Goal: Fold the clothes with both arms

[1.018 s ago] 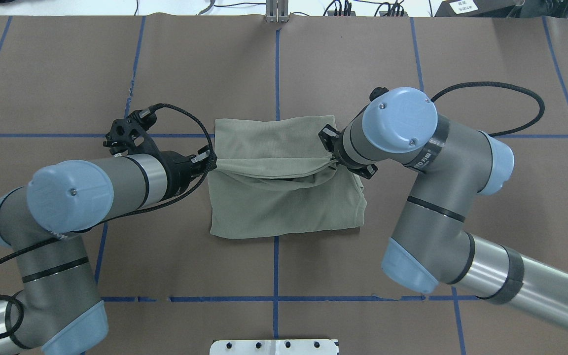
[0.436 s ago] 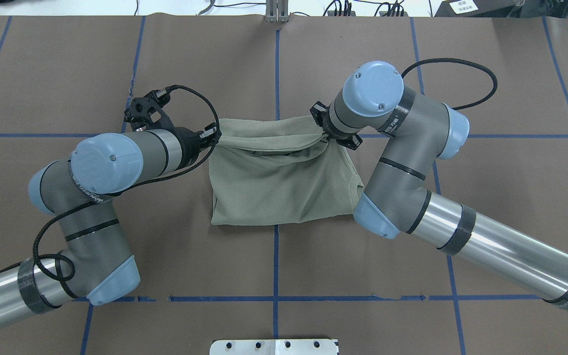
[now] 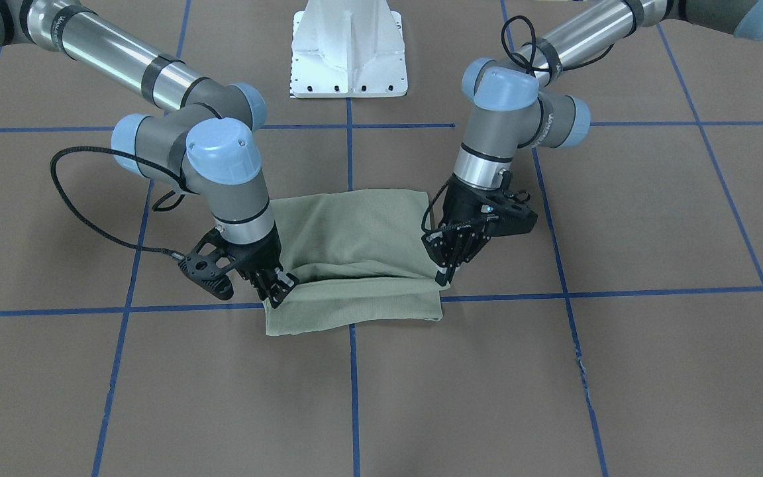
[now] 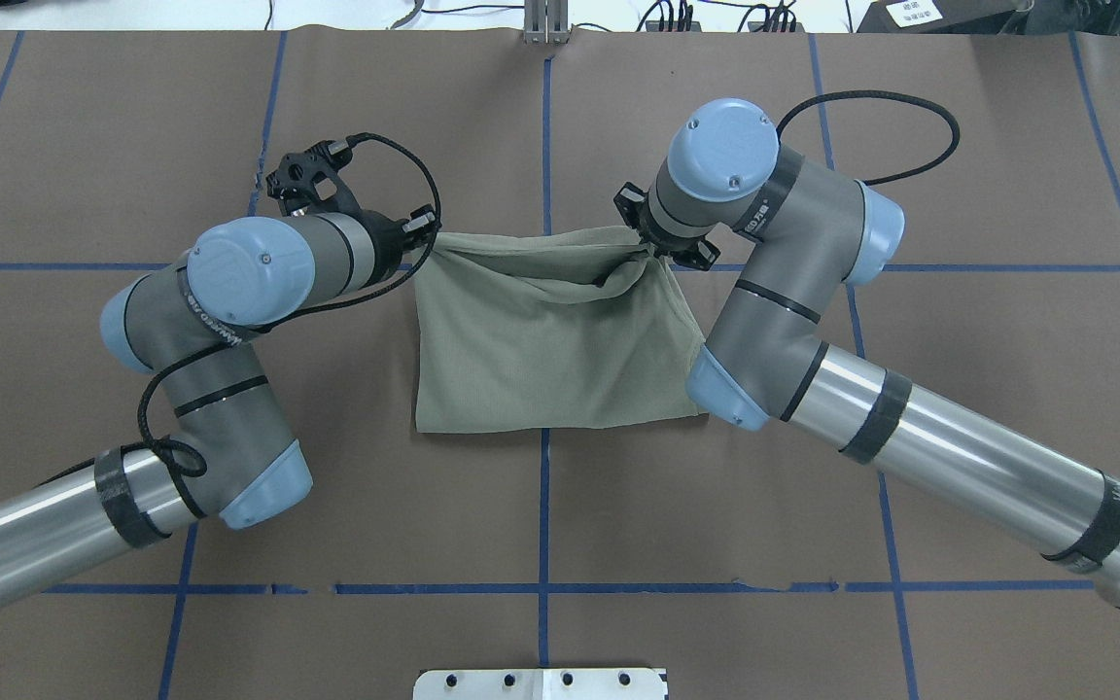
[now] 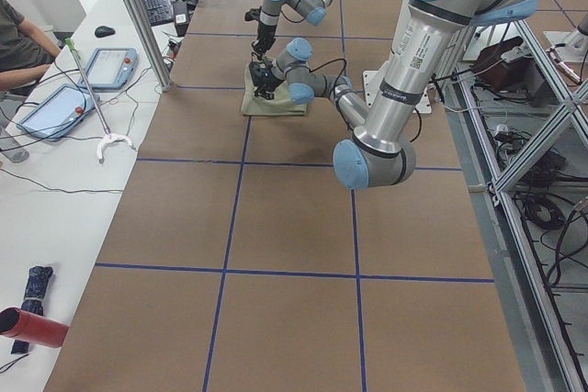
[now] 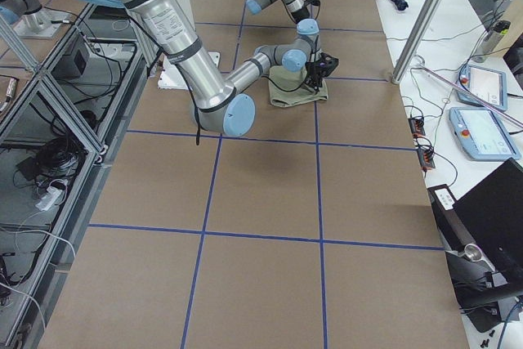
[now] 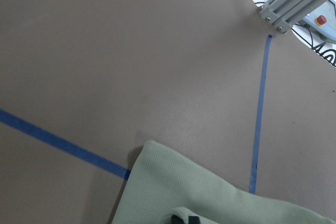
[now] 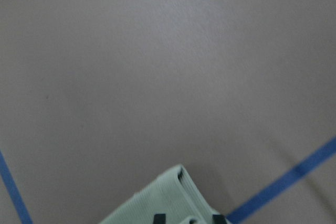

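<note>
I read nothing legible: print on the black joint band [image 4: 764, 216] and the white paper label [image 4: 915, 12] is too small.

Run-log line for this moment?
step: mid-fold | left gripper: shut on sage-green knit shirt corner | right gripper: opening at opposite corner

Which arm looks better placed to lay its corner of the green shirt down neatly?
Probably left. The left gripper holds its shirt corner over the lower layer's side edge, with the cloth fairly smooth. By the right gripper the cloth bunches and sags.
</note>
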`<state>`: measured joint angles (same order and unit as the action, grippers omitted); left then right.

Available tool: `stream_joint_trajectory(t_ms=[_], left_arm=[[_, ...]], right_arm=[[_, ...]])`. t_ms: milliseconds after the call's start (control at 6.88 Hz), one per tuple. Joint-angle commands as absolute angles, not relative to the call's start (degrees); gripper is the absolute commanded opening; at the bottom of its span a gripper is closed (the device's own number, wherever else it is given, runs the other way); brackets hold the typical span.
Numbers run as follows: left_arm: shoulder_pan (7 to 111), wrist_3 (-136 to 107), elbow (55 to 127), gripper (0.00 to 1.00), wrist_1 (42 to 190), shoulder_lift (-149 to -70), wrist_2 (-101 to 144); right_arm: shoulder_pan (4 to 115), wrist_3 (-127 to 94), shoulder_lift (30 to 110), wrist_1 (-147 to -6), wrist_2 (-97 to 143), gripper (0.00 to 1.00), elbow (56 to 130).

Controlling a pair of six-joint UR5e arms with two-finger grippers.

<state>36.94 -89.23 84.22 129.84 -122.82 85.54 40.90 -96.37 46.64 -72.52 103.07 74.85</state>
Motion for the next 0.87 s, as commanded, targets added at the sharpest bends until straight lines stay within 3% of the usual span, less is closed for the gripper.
stream_joint_trajectory(t_ms=[0,436,727], left_arm=[[40.8,-81.7,80.7,0.47,133.4,-123.4,85.6],[42.6,-76.3,81.4,0.46,133.4,-122.6,92.1],[50.2,-63.5,83.3,0.46,132.5,-118.8,107.1]], right_arm=[[46.9,-81.6,44.5,-69.8,106.7,1.0,68.2],[53.7,-70.9,50.8,-69.9,116.0,1.0,71.4],[61.7,-54.8,58.2,-70.2,124.8,1.0,74.7]])
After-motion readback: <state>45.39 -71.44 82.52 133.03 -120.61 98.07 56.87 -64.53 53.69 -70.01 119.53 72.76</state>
